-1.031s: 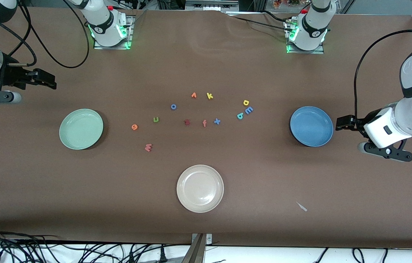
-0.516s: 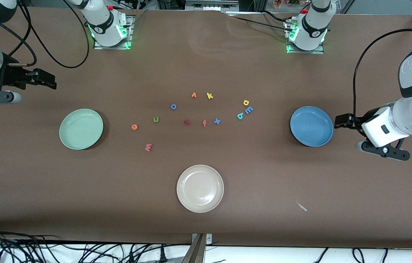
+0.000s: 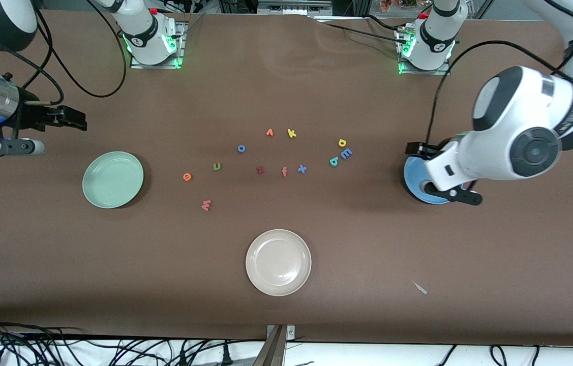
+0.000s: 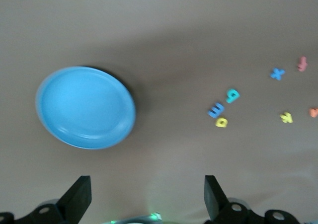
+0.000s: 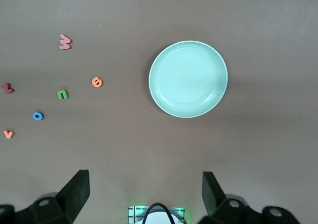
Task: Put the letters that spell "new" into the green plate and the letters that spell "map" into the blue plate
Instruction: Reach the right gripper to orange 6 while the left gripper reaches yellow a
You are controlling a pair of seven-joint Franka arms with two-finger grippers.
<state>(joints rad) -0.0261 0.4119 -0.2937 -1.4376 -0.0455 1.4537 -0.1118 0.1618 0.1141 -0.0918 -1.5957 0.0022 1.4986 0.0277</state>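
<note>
The olive n (image 3: 217, 166), orange e (image 3: 187, 177) and salmon w (image 3: 206, 205) lie loose on the table beside the green plate (image 3: 113, 179). The blue m (image 3: 347, 153), yellow a (image 3: 342, 143) and teal p (image 3: 334, 161) cluster toward the blue plate (image 3: 413, 178), which the left arm partly covers. My left gripper (image 3: 415, 149) hangs open and empty over that plate's rim; its wrist view shows the blue plate (image 4: 85, 107) and the m (image 4: 216, 110). My right gripper (image 3: 73, 122) hangs open and empty above the table near the green plate (image 5: 188, 79).
Other letters lie mid-table: a blue o (image 3: 241, 148), orange v (image 3: 269, 132), yellow k (image 3: 292, 133), dark red z (image 3: 260, 170), orange f (image 3: 284, 172) and blue x (image 3: 302, 169). A cream-white plate (image 3: 278, 262) sits nearer the front camera. A small scrap (image 3: 420, 287) lies on the table.
The left arm has swung in from its end of the table, bringing its gripper over the blue plate. The right gripper has shifted slightly toward the table's middle. No letter has moved.
</note>
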